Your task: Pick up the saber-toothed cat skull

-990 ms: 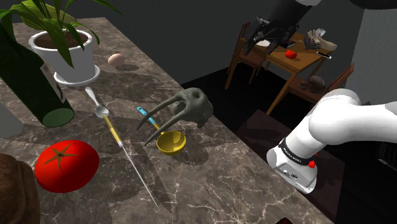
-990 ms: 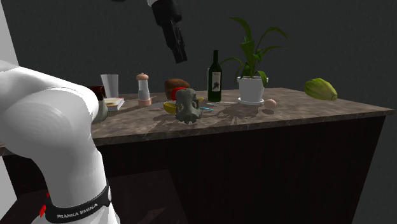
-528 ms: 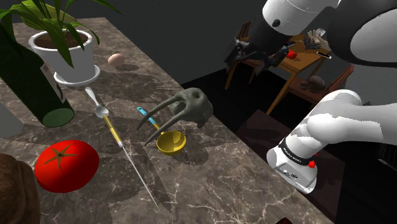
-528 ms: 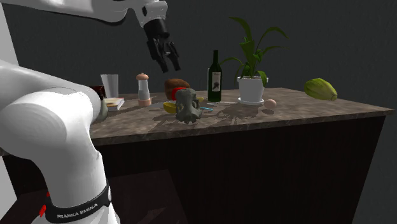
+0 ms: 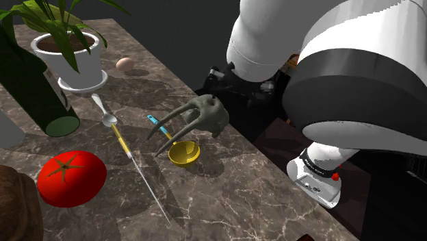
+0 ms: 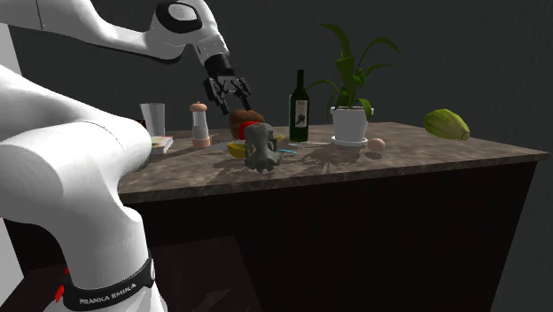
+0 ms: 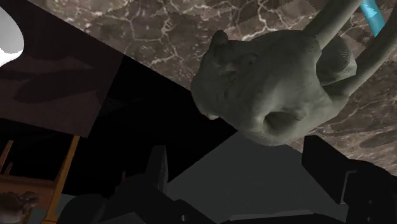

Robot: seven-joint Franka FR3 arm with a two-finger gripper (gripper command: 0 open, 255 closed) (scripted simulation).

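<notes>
The only wording that can be read is the brand "FRANKA EMIKA". It stands in white capitals on the black band [image 6: 111,292] around the foot of the white arm [image 6: 71,177], far below the jaws at the arm's opposite end in the second exterior view. In the shoulder view the same band [image 5: 317,164] carries white lettering too small to read. The dark bottle [image 6: 299,106] on the worktop [image 6: 425,155], to the second exterior view's right of the jaws, bears a pale label [image 6: 301,112] whose print cannot be made out.
</notes>
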